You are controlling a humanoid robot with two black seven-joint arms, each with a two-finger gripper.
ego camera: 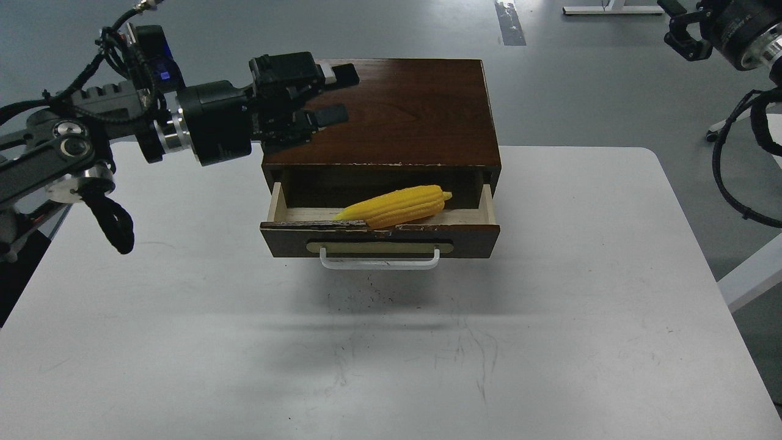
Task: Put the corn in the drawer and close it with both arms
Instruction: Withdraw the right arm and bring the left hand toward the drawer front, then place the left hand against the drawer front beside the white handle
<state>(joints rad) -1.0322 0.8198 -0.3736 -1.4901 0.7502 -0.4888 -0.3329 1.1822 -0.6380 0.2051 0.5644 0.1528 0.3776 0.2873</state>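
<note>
The yellow corn (394,206) lies slantwise in the open drawer (470,235), its pointed tip resting on the chipped front edge and its blunt end towards the back right. The drawer's white bar handle (379,263) faces me. My left gripper (338,93) hovers over the left part of the cabinet top (415,116), fingers spread, empty. My right gripper (679,29) is high at the far right, well away from the cabinet, claws apart and empty.
The dark brown cabinet stands at the back middle of the white table (550,342). A black cable loop (113,220) hangs from my left arm above the table's left side. Grey floor lies behind; a white desk leg (751,275) is at the right.
</note>
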